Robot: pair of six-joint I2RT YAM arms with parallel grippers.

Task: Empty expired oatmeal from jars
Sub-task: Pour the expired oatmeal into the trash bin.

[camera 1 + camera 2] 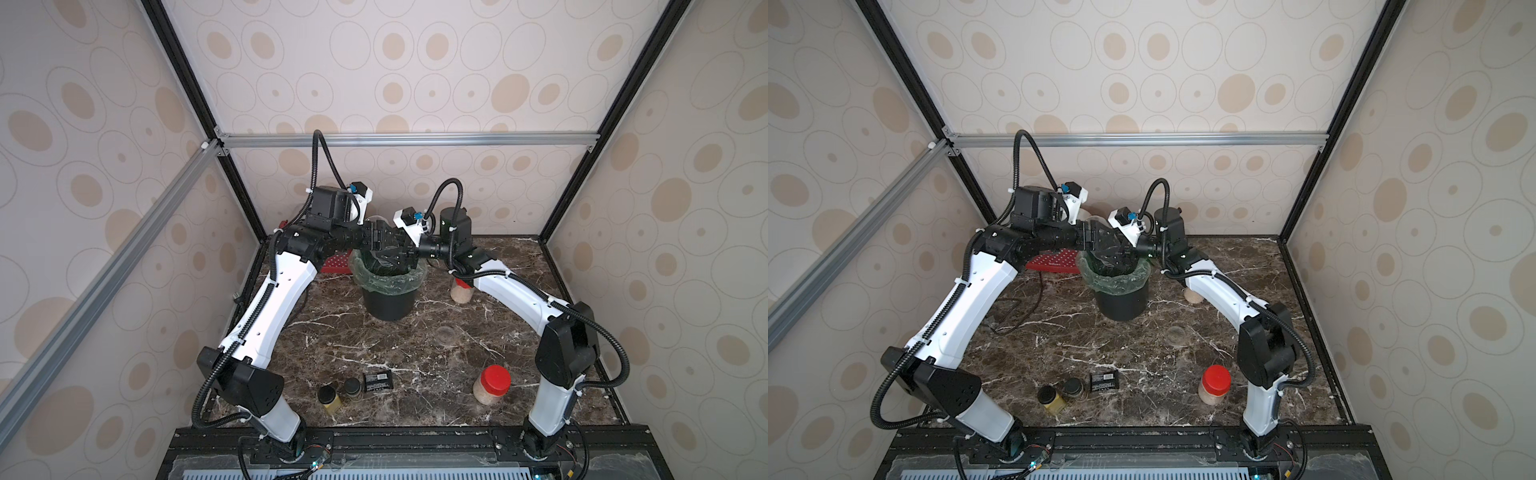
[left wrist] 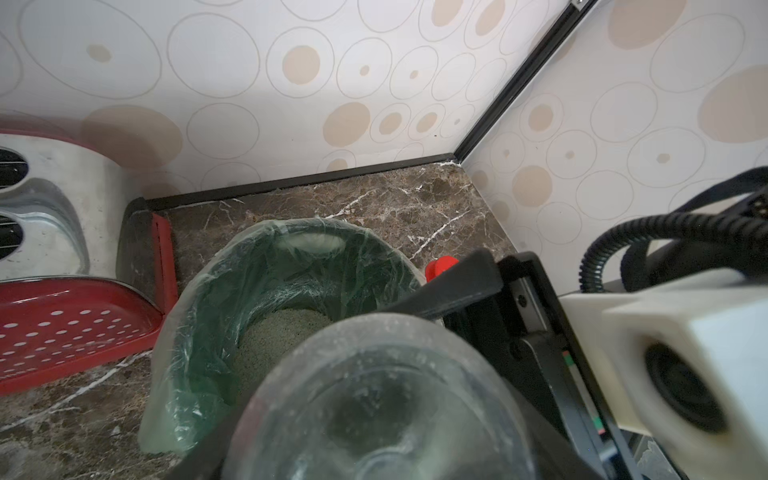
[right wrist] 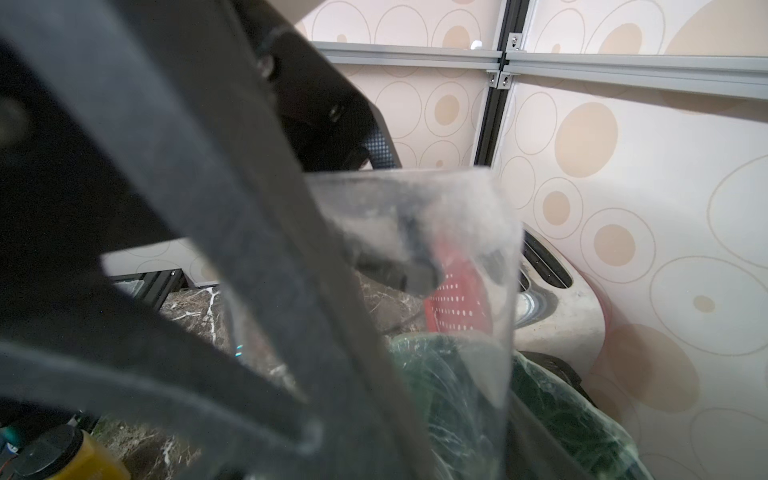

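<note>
While jar (image 2: 374, 395) hangs tipped over bin (image 1: 388, 303) | R gripper (image 1: 401, 257) pinches it; L gripper (image 1: 380, 249): can't tell | step: dump oatmeal (image 2: 282, 336) | nxt: prob. set jar down

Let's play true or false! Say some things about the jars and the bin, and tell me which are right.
1. The bin has a green bag in it. True.
2. The held jar over the bin is full of oatmeal. False: it looks empty; the oatmeal is in the bin.
3. Two red-lidded jars stand on the table. True: the front jar and the back jar.
4. The yellow powder jar has a red lid. False: its lid is black.
</note>
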